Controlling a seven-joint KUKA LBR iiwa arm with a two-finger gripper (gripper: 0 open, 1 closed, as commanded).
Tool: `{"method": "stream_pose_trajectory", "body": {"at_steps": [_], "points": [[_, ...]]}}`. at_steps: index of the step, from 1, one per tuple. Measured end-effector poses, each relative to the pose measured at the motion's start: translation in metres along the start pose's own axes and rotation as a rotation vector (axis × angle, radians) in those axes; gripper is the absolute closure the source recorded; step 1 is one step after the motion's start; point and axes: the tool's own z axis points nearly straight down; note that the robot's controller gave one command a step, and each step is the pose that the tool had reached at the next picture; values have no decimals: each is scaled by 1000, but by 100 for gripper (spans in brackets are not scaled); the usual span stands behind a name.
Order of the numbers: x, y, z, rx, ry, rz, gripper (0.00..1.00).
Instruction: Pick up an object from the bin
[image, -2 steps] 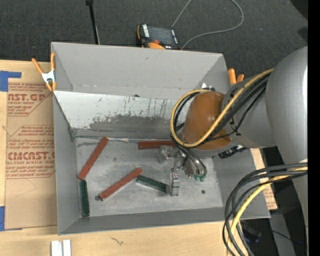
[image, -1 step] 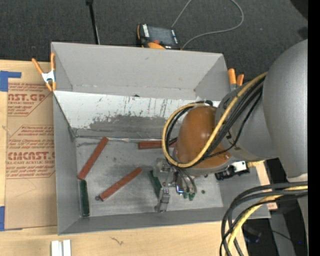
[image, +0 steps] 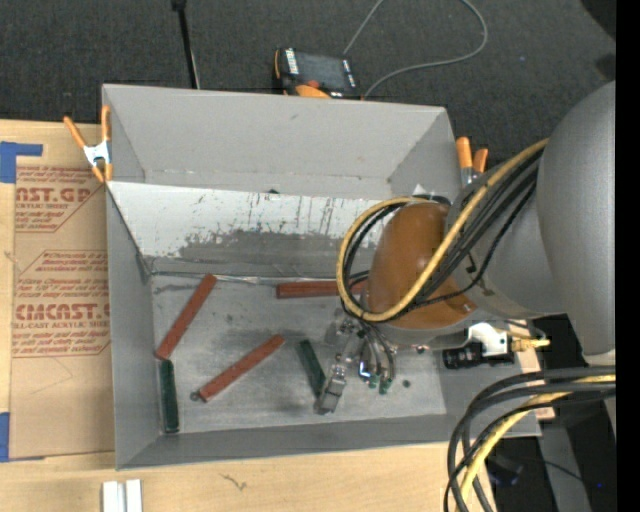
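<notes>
Starting on the left: the grey metal bin (image: 128, 330) has sloped sheet walls, and the back one is scuffed and streaked. My guess is those slopes explain the layout, since anything loose slides down and ends up flat on the floor.

The upright-lying dark green stick (image: 167, 395) sits right at the foot of the left wall, parallel to it. Just above it, the slanted reddish-brown stick (image: 186, 316) angles up toward the back. Moving right, the middle reddish-brown stick (image: 241, 367) lies diagonally on bare floor, well apart from the walls. The short reddish-brown stick (image: 308, 290) is tucked along the foot of the back wall. All of them look like rigid, straight, matte bars with squarish edges, maybe plastic or wax, hard to say.

Then the interesting bit, lower right of the floor: the tilted dark green stick (image: 311, 367) lies just beside the gripper (image: 350, 385), on its left. The gripper hangs low over the floor under the robot's glossy orange cover (image: 410, 270) and its loops of black and yellow cables (image: 352, 250). Whether it's spread apart or pinched together, I honestly can't make out; it's a tangle of small metal parts down there. I'd bet that tilted green stick is the pick, but I wouldn't call it held.
</notes>
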Motion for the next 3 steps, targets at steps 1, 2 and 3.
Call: {"method": "stream_pose_trajectory", "body": {"at_steps": [1, 2, 3], "points": [[8, 3, 45, 2, 2, 82, 0], [8, 2, 45, 1, -1, 82, 0], [8, 2, 44, 1, 1, 82, 100]]}}
